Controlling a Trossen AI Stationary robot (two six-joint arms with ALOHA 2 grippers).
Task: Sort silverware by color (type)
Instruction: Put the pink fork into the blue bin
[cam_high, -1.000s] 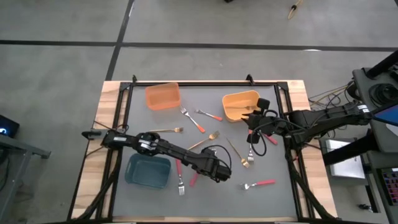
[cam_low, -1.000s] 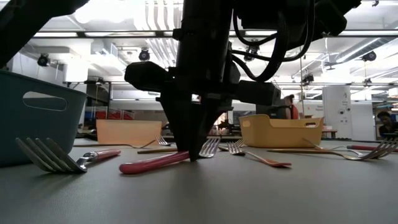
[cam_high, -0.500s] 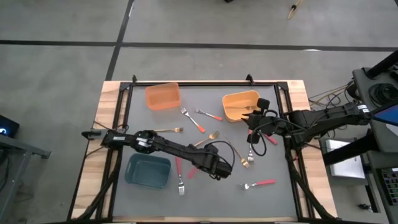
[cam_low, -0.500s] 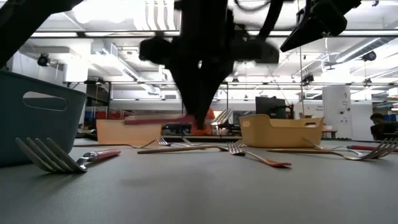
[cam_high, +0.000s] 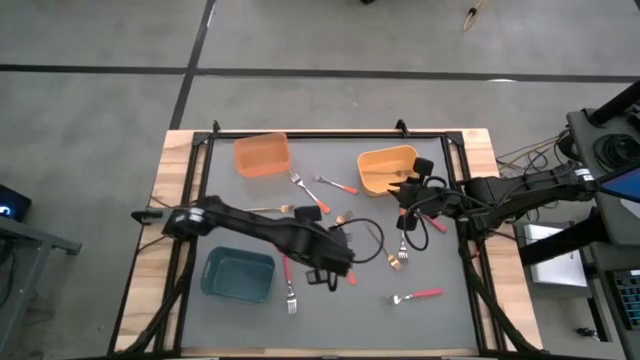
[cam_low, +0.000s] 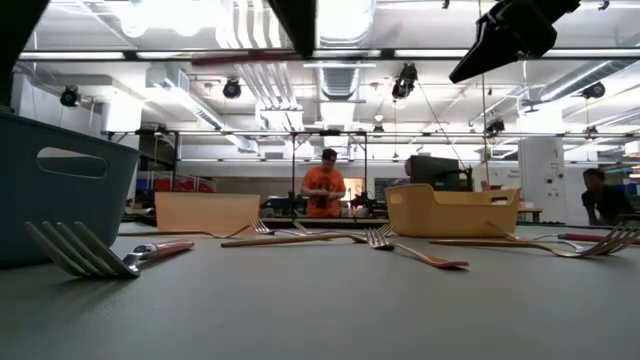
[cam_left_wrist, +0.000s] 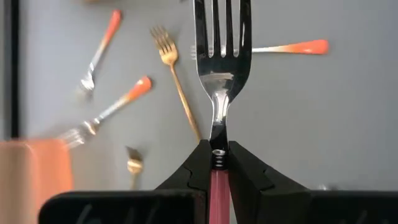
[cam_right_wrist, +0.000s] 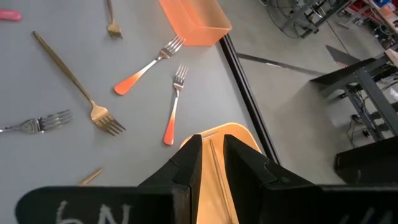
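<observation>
Item: pink-handled fork (cam_left_wrist: 219, 93), silver head with four tines, handle pale pink where it enters the jaws. Location: held clear of the grey table (cam_high: 440, 320), near its middle, nipped at the neck by the left gripper (cam_left_wrist: 216, 163), fingers pressed together on it.

Step in hand, as judged: transport of one picked fork toward its colour bin. Next move calls for carrying it over the matching bin and parting the fingers above the opening; which bin takes pink cannot be told from here. The teal bin (cam_high: 238, 273) lies nearest.

Right gripper (cam_right_wrist: 210, 155): above the yellow-orange bin (cam_high: 384, 166), fingers narrowly parted with nothing between them; a thin gold rod lies in the bin below.

Remaining stock on table: orange-handled forks (cam_right_wrist: 140, 73), gold forks (cam_right_wrist: 78, 93), more pink-handled forks (cam_high: 416, 296). Orange bin (cam_high: 262, 154) at the far edge.
</observation>
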